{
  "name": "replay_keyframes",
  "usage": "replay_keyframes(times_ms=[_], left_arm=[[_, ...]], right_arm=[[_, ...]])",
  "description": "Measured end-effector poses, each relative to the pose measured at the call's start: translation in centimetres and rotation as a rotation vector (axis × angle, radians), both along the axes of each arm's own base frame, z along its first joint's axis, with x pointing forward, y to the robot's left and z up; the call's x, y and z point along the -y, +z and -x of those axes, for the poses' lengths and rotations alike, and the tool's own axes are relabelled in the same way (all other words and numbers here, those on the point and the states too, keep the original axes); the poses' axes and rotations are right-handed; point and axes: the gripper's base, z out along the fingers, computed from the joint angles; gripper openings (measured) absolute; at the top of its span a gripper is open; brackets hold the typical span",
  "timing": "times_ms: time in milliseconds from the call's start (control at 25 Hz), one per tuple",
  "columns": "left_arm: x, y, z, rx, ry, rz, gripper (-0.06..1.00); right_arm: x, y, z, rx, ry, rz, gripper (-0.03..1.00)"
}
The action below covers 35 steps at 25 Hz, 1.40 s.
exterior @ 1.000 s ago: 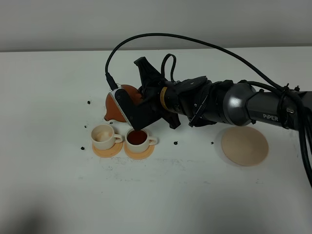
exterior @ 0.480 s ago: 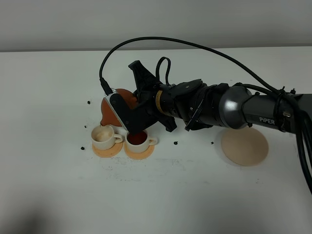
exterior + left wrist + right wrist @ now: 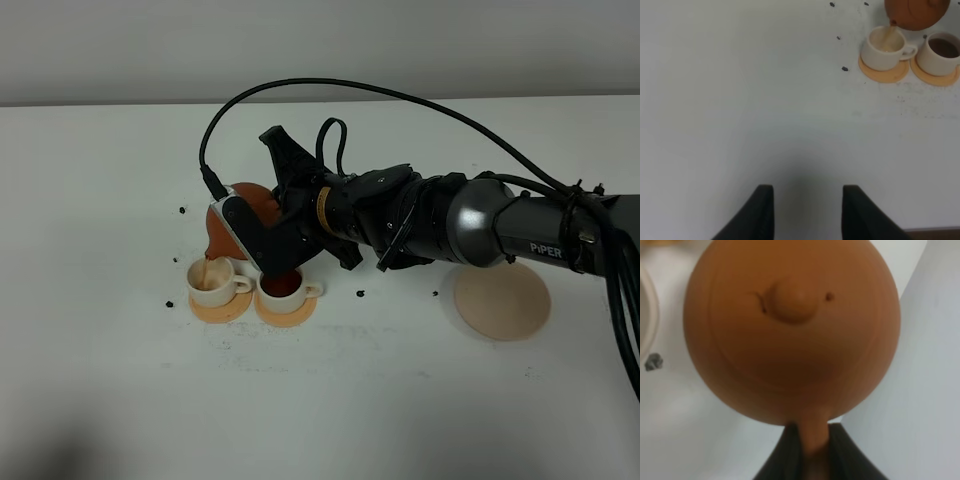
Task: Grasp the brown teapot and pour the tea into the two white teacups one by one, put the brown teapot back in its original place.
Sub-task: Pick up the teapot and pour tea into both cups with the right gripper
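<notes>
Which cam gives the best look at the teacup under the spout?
Left wrist: the teacup is unobstructed, its inside and the tea stream from the brown teapot visible. Exterior high shows the teacup smaller, close beside the arm. Right wrist is filled by the teapot; at most a white rim sliver.

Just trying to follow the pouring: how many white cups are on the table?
2. The left cup sits on an orange coaster under the teapot's spout, tea streaming in; the right cup stands beside it on its own coaster, holding dark tea. None looks hidden.
</notes>
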Motion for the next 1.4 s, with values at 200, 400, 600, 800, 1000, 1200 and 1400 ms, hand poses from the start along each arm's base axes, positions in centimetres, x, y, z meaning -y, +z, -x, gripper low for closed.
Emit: replay_keyframes(times_ms=[200,400,600,800,1000,1200,1400], left_arm=[[0.0,0.0,0.0,0.0,0.0,0.0,0.31],[0.0,0.0,0.0,0.0,0.0,0.0,0.31],[0.0,0.0,0.0,0.0,0.0,0.0,0.31],[0.0,0.0,0.0,0.0,0.0,0.0,0.31],[0.0,0.0,0.0,0.0,0.0,0.0,0.31],[0.0,0.0,0.0,0.0,0.0,0.0,0.31],[0.0,0.0,0.0,0.0,0.0,0.0,0.31]], right_arm=[[0.1,0.01,-0.07,0.018,0.007,0.026,0.09],[0.19,0.04,-0.15,0.036,0.012,0.049,0.09],[0.19,0.06,-0.16,0.048,0.027,0.066,0.09],[0.18,0.08,-0.17,0.059,0.04,0.08,0.09],[0.18,0.09,-0.18,0.065,0.047,0.089,0.09],[0.17,0.11,-0.19,0.077,0.061,0.104,0.09],[0.1,0.28,-0.28,0.085,0.064,0.104,0.09]])
